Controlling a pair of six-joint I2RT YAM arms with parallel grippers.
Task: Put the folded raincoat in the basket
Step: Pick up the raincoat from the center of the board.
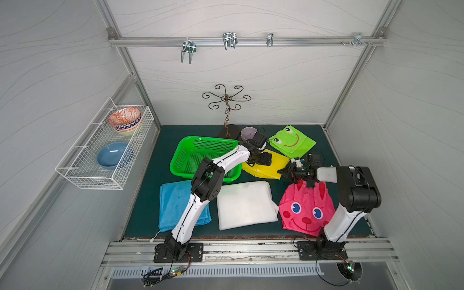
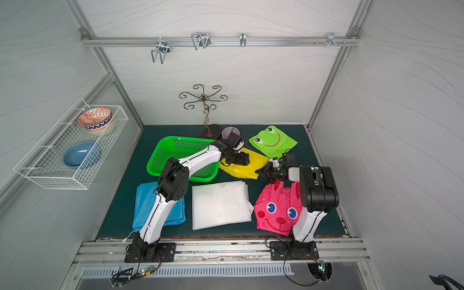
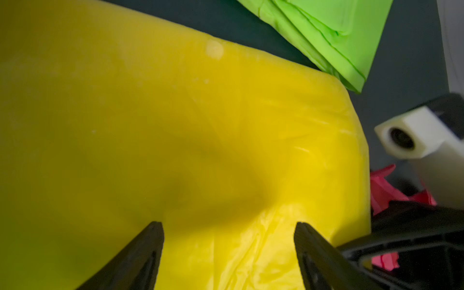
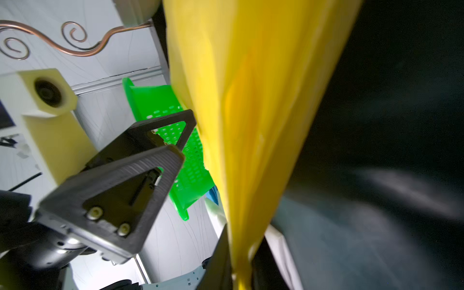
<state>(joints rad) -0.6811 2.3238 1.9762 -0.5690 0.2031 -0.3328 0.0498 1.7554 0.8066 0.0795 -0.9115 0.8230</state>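
Yellow plastic runs down the middle of the right wrist view: the yellow raincoat, one corner bunched and pinched tight between the jaws of the right gripper. In both top views it lies just right of centre, on the dark green mat. Its left end is just beside the green basket and its upper edge is near the frog-faced green raincoat.

Over the middle of the sheet hangs the left gripper, jaws spread wide, gripping nothing.

I'd judge the stuff light, limp and slick (thin film, several layers), so a single pinched corner would likely let the fold sag open. Better for the left to take the thick folded edge nearest the basket, and for both to carry it across level. Nothing of it is inside the basket yet.
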